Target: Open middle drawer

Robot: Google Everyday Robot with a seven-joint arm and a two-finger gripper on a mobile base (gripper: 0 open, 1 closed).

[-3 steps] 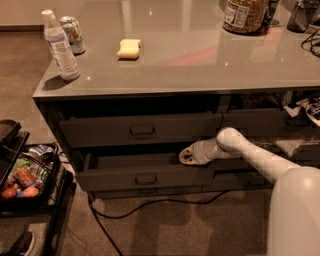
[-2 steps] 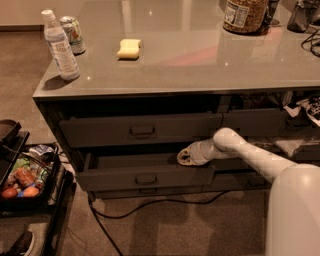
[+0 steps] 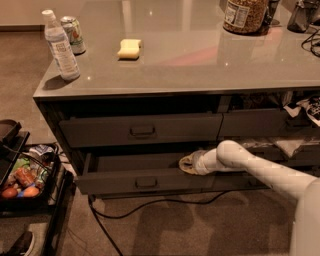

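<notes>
— What can't you make out?

— Quite a bit. The gripper (image 3: 187, 164) sits low in the gap behind the front of the middle drawer (image 3: 115, 181), and it shows only as a pale tan, rounded shape. Whether it is gripping anything, I cannot tell. The white arm (image 3: 260, 170) comes in from the right and covers the drawer's right end. The arm itself is cut off by the lower right corner. On the bench (image 3: 190, 65) the jar (image 3: 245, 15) loses its top to the upper edge, and the dark things beside it are unclear. The pale clutter in the right-hand compartments is hard to name. At the far left only part of a basket (image 3: 30, 175) of groceries shows.

— And the drawer itself?

— It is wide and dark grey, the lower of the two fronts in sight on the bench's left side. It stands pulled out part-way, under the upper drawer (image 3: 100, 132). A small rectangular loop handle (image 3: 146, 182) sits at the centre of its front. A strip of its inside shows behind the front, in shadow. A black cable (image 3: 150, 204) trails on the floor just below it.

— Anything different from a second ago?

— The arm and gripper sit a little lower in the view, closer to the drawer's front panel. The drawer is pulled out a little further. The bottle (image 3: 60, 46), can (image 3: 73, 35) and yellow sponge (image 3: 129, 48) on the bench have not moved.
</notes>
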